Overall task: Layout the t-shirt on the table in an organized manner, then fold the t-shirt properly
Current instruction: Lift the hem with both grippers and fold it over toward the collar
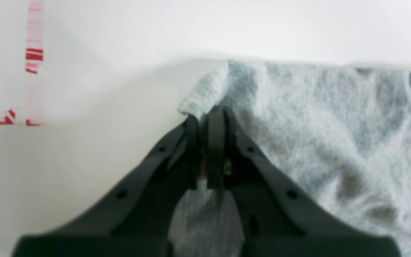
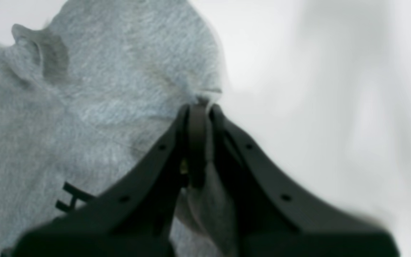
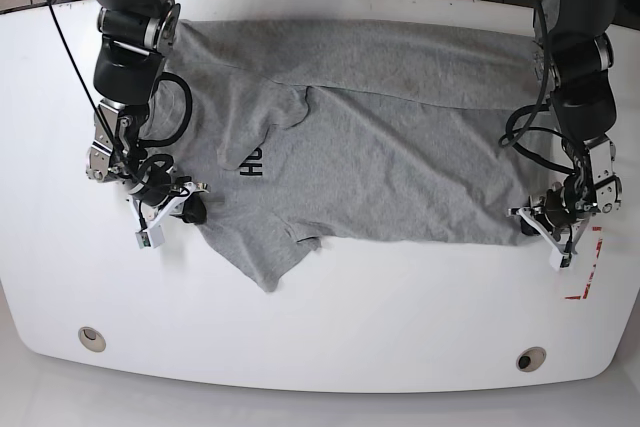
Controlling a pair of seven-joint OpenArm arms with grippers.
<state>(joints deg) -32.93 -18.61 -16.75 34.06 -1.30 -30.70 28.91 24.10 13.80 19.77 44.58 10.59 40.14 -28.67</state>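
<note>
The t-shirt point(image 3: 380, 147) lies spread across the upper middle of the worktop point(image 3: 330, 337), mostly flat but with a fold creased near the collar and one sleeve trailing toward 6 o'clock. The left claw point(image 1: 207, 119) is pressed together on a grey corner of cloth at the garment's 3 o'clock edge, near the red tape point(image 3: 585, 267). The right claw point(image 2: 200, 107) pinches fabric the same way at the 9 o'clock edge, beside the dark lettering point(image 3: 252, 160). This looks like the layout step, both ends gripped. The next move probably calls for pulling the two claws apart together, evenly, to draw out the wrinkles without dragging the shirt off centre.
</note>
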